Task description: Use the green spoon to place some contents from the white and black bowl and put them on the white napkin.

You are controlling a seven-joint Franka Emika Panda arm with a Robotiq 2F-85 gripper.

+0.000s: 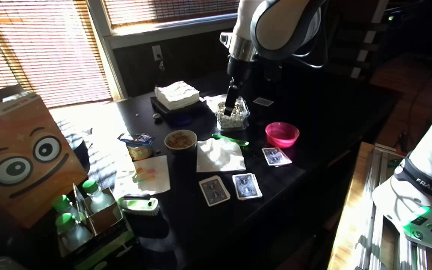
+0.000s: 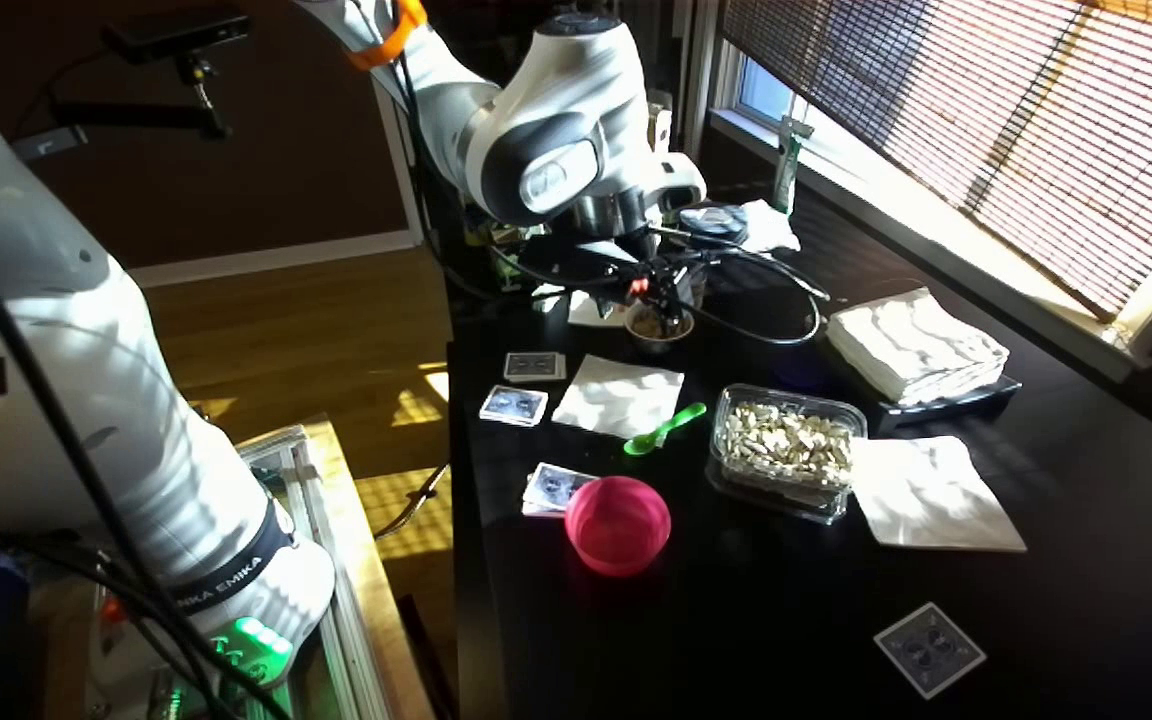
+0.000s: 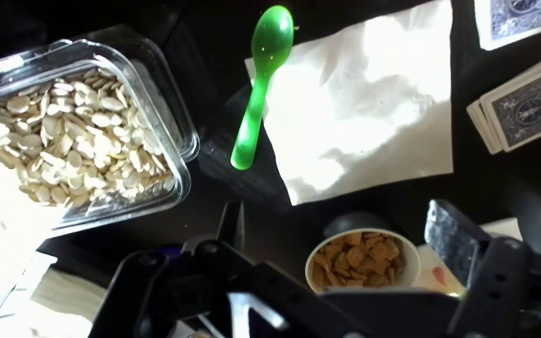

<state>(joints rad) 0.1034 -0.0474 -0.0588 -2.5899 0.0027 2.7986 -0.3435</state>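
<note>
The green spoon [image 3: 260, 82] lies flat on the dark table, its bowl end overlapping the edge of the white napkin [image 3: 369, 108]. In both exterior views that napkin [image 1: 219, 155] is slightly crumpled and bare. The white and black bowl [image 3: 359, 223], black outside and white inside, holds brown flat pieces; its near side is hidden by the gripper body. My gripper [image 3: 335, 209] is open, fingers wide apart with nothing between them. In an exterior view the gripper [image 2: 671, 300] hangs over the bowl's area, apart from the spoon [image 2: 666, 430].
A clear plastic tub [image 3: 183, 180] of pale seeds stands beside the spoon. A pink bowl [image 2: 619, 525] and card stacks [image 1: 246, 185] are nearby. A thick napkin stack [image 1: 178, 95], another flat napkin [image 2: 936, 490], a brush [image 1: 139, 205] and a carton of bottles [image 1: 99, 219] also occupy the table.
</note>
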